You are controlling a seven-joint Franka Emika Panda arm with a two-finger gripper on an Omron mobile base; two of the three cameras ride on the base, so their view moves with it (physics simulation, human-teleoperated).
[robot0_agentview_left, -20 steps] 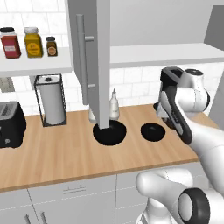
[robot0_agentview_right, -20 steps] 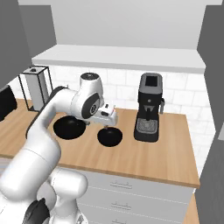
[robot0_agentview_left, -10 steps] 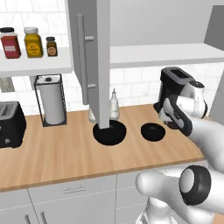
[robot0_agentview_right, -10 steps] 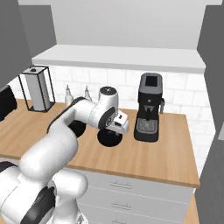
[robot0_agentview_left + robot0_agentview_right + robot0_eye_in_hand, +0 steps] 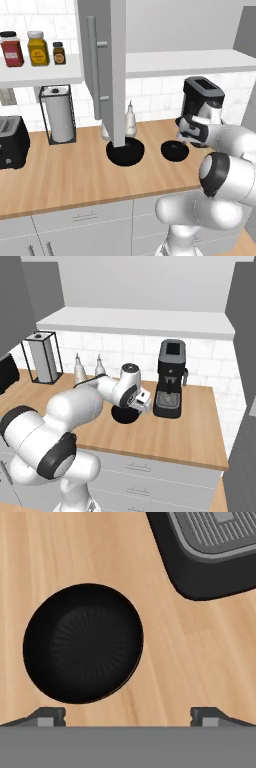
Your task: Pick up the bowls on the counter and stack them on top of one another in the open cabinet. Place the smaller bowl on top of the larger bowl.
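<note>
Bowls, both plain black and shallow, sit on the light-brown wood-grain bench (image 5: pixel 60 175). The wider black bowl (image 5: pixel 126 151) lies left, directly under the edge of the pale grey cabinet door with its long bar handle (image 5: pixel 102 65). The narrower black bowl (image 5: pixel 174 151) lies right of it, near the black coffee machine (image 5: pixel 202 107).

Step in hand, as I judge it: approach to the narrower bowl, nothing lifted yet. The gripper (image 5: pixel 128 714) hangs above the bench with its jaws spread wide, tips well apart and empty; the bowl (image 5: pixel 83 643) sits off toward one tip, not centred.

Next move calls for shifting over the bowl's rim, then descending to pinch the wall.

The left base view shows both bowls and the door. The right base view has the arm covering most of the wider bowl. The hand view adds the off-centre alignment and the coffee machine's drip tray (image 5: pixel 210 547).
</note>
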